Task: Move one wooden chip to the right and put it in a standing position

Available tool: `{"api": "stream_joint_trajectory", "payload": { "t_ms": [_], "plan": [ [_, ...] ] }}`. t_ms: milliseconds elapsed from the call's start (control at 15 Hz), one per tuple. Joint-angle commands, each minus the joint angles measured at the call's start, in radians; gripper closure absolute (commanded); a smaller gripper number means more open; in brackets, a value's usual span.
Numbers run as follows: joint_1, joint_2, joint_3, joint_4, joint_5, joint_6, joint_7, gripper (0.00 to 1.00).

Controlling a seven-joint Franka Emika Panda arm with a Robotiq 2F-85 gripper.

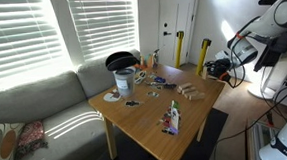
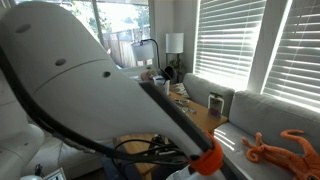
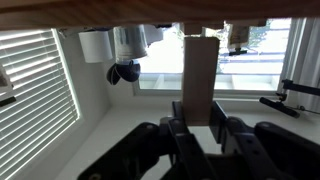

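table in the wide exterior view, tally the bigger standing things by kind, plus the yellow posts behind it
metal can: 1
black bowl: 1
bottles: 2
yellow posts: 2
total: 6
The wooden chips on the table are left out of the count.

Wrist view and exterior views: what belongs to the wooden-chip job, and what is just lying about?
Job: wooden chip, held in the gripper; spare wooden chips on the table.
Lying about: metal can; bottle; orange toy octopus on the sofa.
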Motion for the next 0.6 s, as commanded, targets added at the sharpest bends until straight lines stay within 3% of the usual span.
{"api": "stream_joint_trajectory", "payload": {
  "t_ms": [0,533],
  "plan": [
    [-0.011,0.028,0.015,0.024,0.000,-0.017,0.013,0.93],
    [-0.001,-0.008,0.007,0.015,-0.036,0.023,-0.003,0.93]
  ]
}}
